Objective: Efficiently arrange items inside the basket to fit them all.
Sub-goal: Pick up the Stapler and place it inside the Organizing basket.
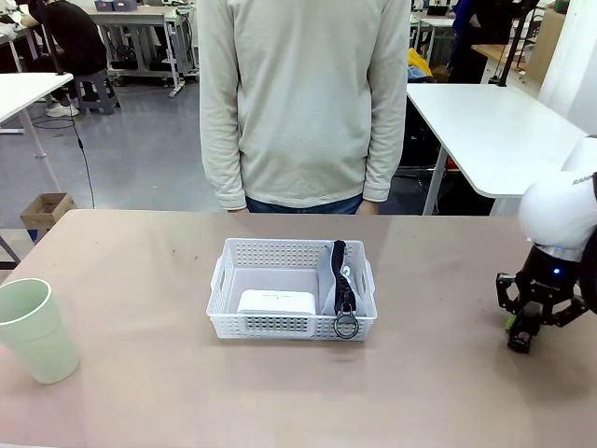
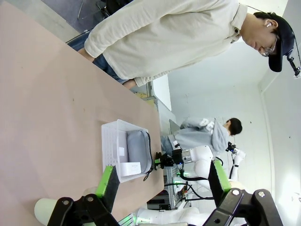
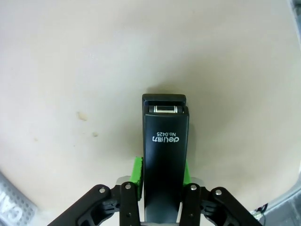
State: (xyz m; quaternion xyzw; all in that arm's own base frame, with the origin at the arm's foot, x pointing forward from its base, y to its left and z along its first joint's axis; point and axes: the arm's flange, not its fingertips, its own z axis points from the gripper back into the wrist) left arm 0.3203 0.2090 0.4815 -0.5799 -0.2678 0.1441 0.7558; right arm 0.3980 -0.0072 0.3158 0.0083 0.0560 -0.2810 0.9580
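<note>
The white lattice basket [image 1: 280, 248] sits mid-table. Inside it a small white box [image 1: 276, 302] lies at the front left. A grey pouch [image 1: 334, 285] stands on edge along the right wall, its black strap and ring [image 1: 345, 327] hanging over the front rim. A pale green cup [image 1: 35, 329] stands upright at the table's left edge. At the far right, low over the table, my right gripper [image 1: 522, 334] is shut on the black stapler [image 3: 164, 150], held lengthwise between the green pads [image 3: 137, 176]. My left gripper [image 2: 163, 181] is open with nothing between its fingers, looking across at the basket [image 2: 110, 146] and cup [image 2: 44, 209].
A person in a pale sweater [image 1: 303, 103] stands at the table's far edge behind the basket, hands out of sight. Bare tabletop [image 1: 438, 308] lies between the basket and my right gripper, and between the cup and the basket.
</note>
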